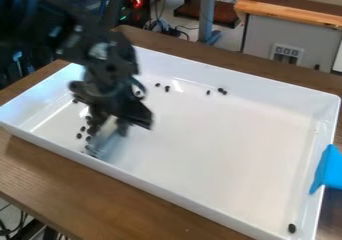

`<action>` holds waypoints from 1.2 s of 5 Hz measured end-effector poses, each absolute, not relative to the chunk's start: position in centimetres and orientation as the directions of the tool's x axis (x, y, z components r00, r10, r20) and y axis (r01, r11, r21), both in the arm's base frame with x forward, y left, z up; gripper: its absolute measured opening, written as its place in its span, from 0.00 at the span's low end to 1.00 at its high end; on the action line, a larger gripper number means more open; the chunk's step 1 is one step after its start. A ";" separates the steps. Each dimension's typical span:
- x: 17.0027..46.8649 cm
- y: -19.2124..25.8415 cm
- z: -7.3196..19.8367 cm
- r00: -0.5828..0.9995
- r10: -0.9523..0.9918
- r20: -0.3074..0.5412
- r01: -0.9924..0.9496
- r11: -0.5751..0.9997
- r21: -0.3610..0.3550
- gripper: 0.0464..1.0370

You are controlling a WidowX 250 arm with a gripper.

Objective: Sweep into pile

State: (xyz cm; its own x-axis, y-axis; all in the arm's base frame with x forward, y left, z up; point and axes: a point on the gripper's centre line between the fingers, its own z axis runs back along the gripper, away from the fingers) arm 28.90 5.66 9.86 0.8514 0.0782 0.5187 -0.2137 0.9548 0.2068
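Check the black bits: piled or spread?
Spread across the tray: some black bits cluster at left, others dot the far side, one lies in the near right corner.

We note a black, bulky, jointed arm (pixel 107 66) at 11 o'clock: pale patch (pixel 99 50), small light spots (pixel 78 28), black pincer (pixel 121 122).

Can pass low across the middle and right of the tray (pixel 227 144). Must avoid its raised walls (pixel 133 178), small dark pieces (pixel 292 228), the blue object (pixel 328 171) at right, and the tool (pixel 121 124) at left.
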 end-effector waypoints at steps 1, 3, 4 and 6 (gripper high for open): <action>29.7 6.2 10.1 0.867 0.057 0.495 -0.145 0.979 0.142 0.32; 35.3 -1.6 14.5 0.868 -0.155 0.472 0.199 0.979 -0.045 0.32; 36.1 -4.3 13.6 0.895 -0.070 0.441 0.097 0.995 -0.039 0.32; 38.1 -4.8 10.5 0.904 -0.056 0.424 0.074 0.997 -0.027 0.32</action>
State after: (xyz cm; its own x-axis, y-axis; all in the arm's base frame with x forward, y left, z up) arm 38.10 -4.76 10.50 0.9040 -0.0558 0.4239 0.0743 0.9969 -0.0271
